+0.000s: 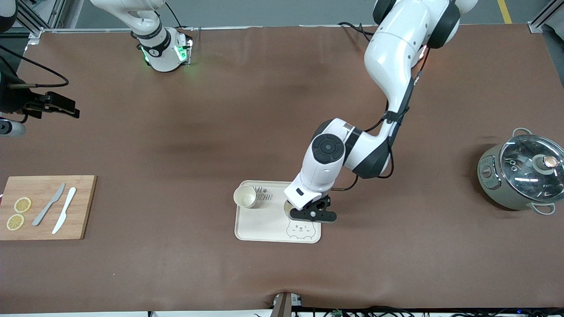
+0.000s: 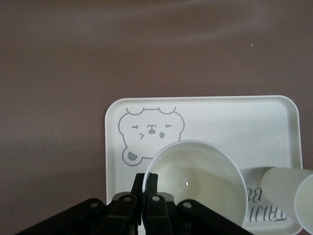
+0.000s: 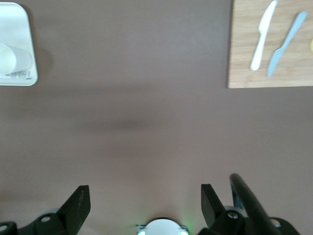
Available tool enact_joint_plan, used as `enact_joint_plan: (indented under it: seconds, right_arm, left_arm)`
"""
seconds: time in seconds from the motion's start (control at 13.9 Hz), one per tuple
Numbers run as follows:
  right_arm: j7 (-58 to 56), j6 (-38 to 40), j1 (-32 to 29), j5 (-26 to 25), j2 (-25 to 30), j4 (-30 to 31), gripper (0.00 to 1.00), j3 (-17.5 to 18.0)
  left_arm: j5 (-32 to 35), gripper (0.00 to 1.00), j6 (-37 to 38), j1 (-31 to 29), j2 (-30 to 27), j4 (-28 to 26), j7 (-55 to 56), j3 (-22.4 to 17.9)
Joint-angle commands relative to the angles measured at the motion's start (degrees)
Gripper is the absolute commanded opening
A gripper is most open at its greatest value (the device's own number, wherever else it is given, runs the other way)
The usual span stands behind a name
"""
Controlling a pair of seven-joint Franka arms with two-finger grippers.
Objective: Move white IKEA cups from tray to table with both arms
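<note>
Reaching down from its base at the table's left-arm end, the left arm holds its left claw (image 1: 304, 210) over the bear tray (image 1: 264, 226), at the tray edge toward that end. One white cup (image 1: 245, 196) stands upright on the tray's corner toward the right arm's end, farther from the camera than the printed bear. The second cup (image 1: 287, 207) shows only as a sliver under the wrist. A cutting board (image 1: 66, 220) with two knives and lemon slices lies toward the right arm's end of the table; a lidded pot (image 1: 520, 176) sits toward the left arm's end.

From the left wrist, the left claw (image 2: 145, 183) is pressed together on the rim of the second cup (image 2: 195, 186), pinching its wall, over the tray (image 2: 220, 122); the other cup (image 2: 288, 191) is just beside it.

From the right wrist, the right claw (image 3: 145, 203) waits high above bare table, fingers spread wide and holding nothing, with the tray (image 3: 14, 34) and board (image 3: 244, 49) well apart from it.
</note>
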State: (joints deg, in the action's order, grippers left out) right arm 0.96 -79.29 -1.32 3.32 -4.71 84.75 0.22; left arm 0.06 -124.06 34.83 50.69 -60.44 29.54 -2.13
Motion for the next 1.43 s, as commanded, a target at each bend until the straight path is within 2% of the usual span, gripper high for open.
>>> enact_joint_plan:
  seconds: [0.0,0.14,0.29,0.5,0.72,1.0,1.22,1.36]
  right_arm:
    - [3.9,-0.2,-0.5,6.0,-3.5,-0.5,1.0,0.7]
    - [6.1,-2.6,0.5,7.8,-6.7,-1.3,1.0,0.8]
    - [9.8,-7.3,4.5,7.6,-9.1,-1.4,1.0,0.8]
    - [12.4,-14.3,7.6,6.6,-13.0,-1.3,1.0,0.7]
    - [15.1,-19.0,9.8,6.5,-16.6,-1.5,1.0,0.7]
    - [21.3,-25.0,12.1,7.1,-21.6,-1.6,1.0,0.8]
    - [27.6,-34.9,16.9,6.9,-26.7,-1.8,1.0,0.8]
    - [30.7,-38.3,19.2,6.7,-29.2,-2.4,1.0,0.7]
  left_arm:
    - [-1.0,0.0,-0.1,-1.3,-9.8,-12.1,-2.7,-0.3]
    - [-1.0,0.0,-2.8,-3.0,-17.2,-21.4,-6.1,-0.1]
    - [-1.0,0.0,-8.3,-5.2,-24.3,-32.2,-10.2,0.1]
    - [-1.1,0.0,-12.4,-8.6,-31.8,-42.9,-16.7,0.1]
    - [-2.0,0.0,-20.0,-13.6,-39.9,-55.5,-24.1,0.5]
    - [-5.6,0.0,-23.8,-19.3,-48.6,-67.2,-34.4,0.5]
    - [-9.2,0.0,-25.5,-23.4,-52.8,-73.0,-43.3,0.5]
    - [-11.0,0.0,-26.9,-25.2,-53.9,-75.5,-47.6,0.5]
